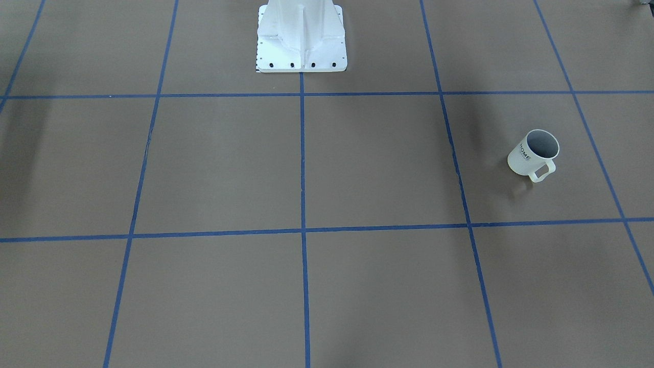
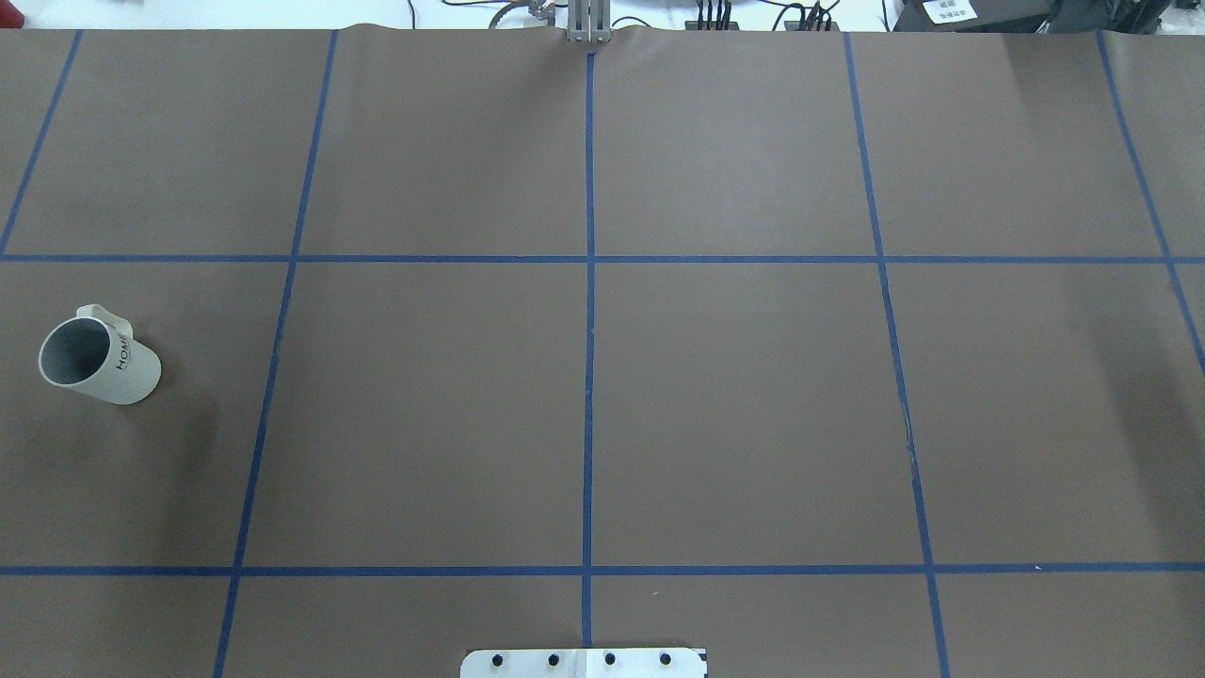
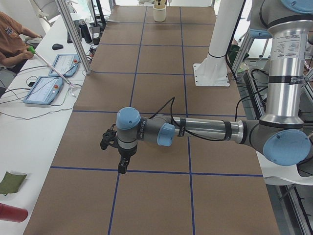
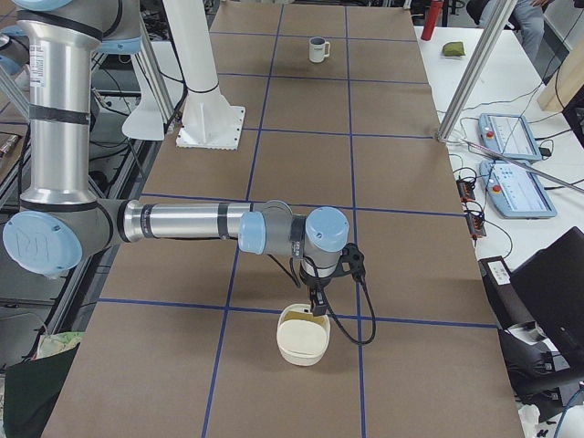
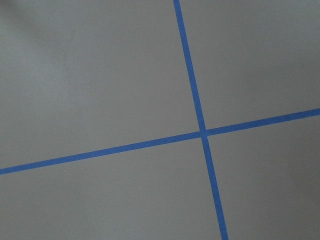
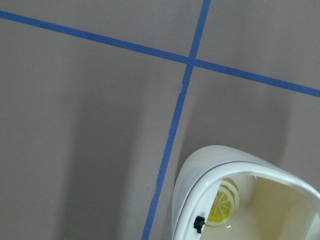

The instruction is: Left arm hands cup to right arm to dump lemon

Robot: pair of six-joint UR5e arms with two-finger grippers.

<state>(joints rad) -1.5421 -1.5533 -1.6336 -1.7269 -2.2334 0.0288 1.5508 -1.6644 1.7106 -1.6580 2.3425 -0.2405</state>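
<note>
Left gripper (image 3: 122, 167) and right gripper (image 4: 317, 304) hang well apart from the cup (image 1: 533, 153); I cannot tell how far either is open.

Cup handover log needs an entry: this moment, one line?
cup upright, unheld | lemon in white container | left gripper apart from cup | right gripper above container | jaws: cannot tell

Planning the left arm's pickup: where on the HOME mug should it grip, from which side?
Probably the rim of the cup on the robot's side, from above, one finger inside: it stands upright, mouth open, handle turned away from the robot.
</note>
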